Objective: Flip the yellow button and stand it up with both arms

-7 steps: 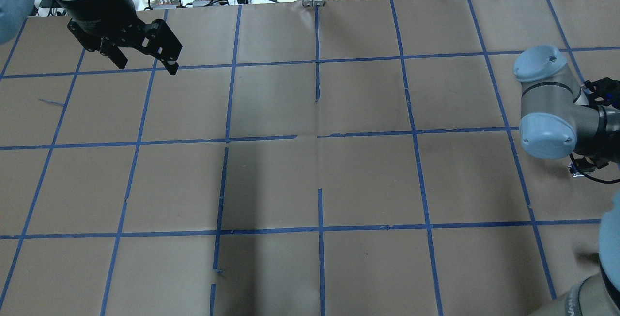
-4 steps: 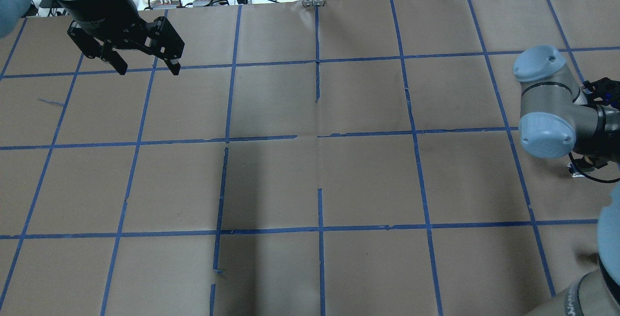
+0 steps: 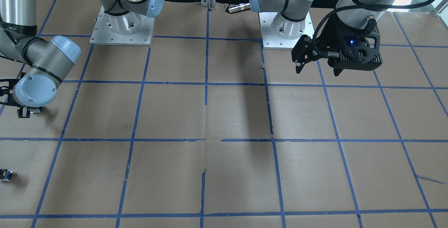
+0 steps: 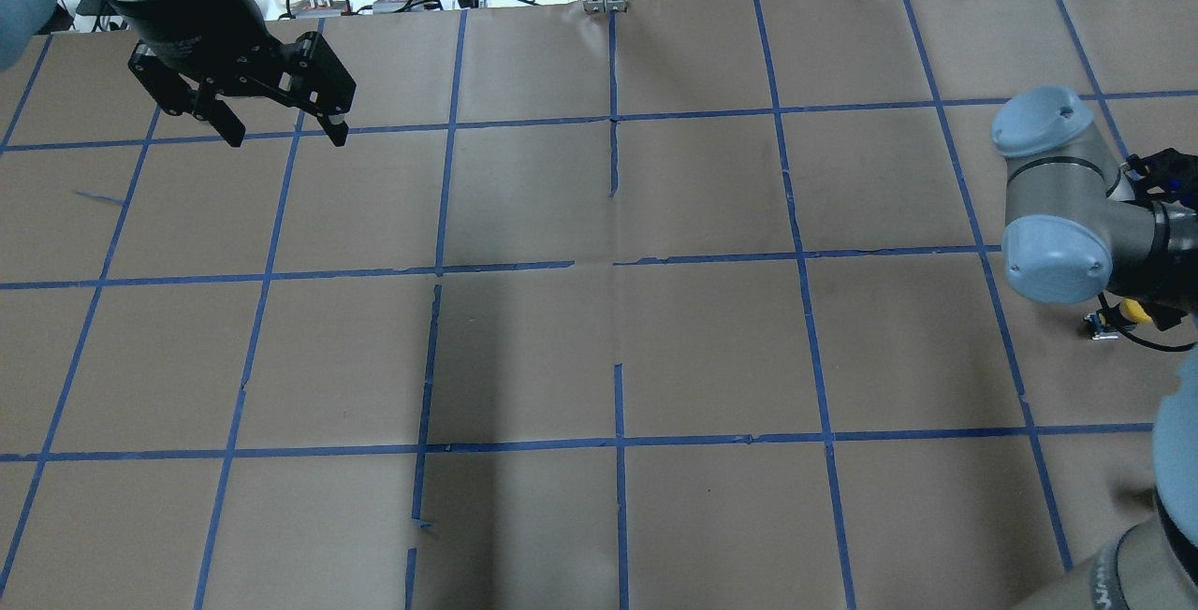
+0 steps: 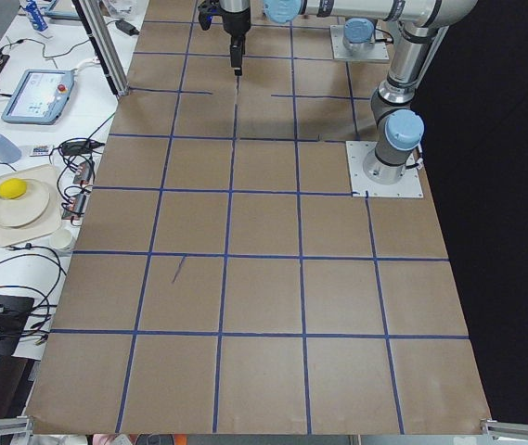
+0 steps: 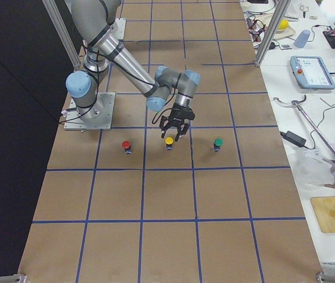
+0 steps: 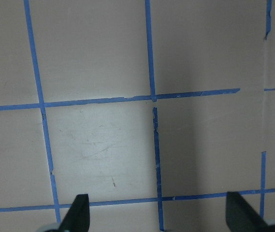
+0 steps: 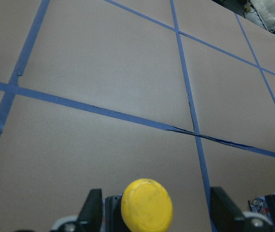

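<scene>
The yellow button (image 8: 146, 205) has a round yellow cap on a black body. It sits between the fingers of my right gripper (image 8: 159, 212), which is open around it and low over the table. In the right side view the button (image 6: 168, 142) stands cap up just under that gripper (image 6: 175, 131). In the overhead view its cap (image 4: 1132, 309) peeks out beside the right wrist. My left gripper (image 4: 284, 135) is open and empty, held above the far left of the table. It also shows in the front view (image 3: 317, 71) and the left wrist view (image 7: 159, 217).
A red-capped button (image 6: 126, 145) and a green-capped button (image 6: 218, 143) stand on either side of the yellow one, each about one grid square away. A small dark part (image 3: 5, 175) lies at the table's edge. Brown paper with blue tape lines (image 4: 618, 264) covers the table.
The yellow cap now shows beside the right wrist in the overhead view, where only a small dark part showed before. My left gripper turned slightly and stayed open.
</scene>
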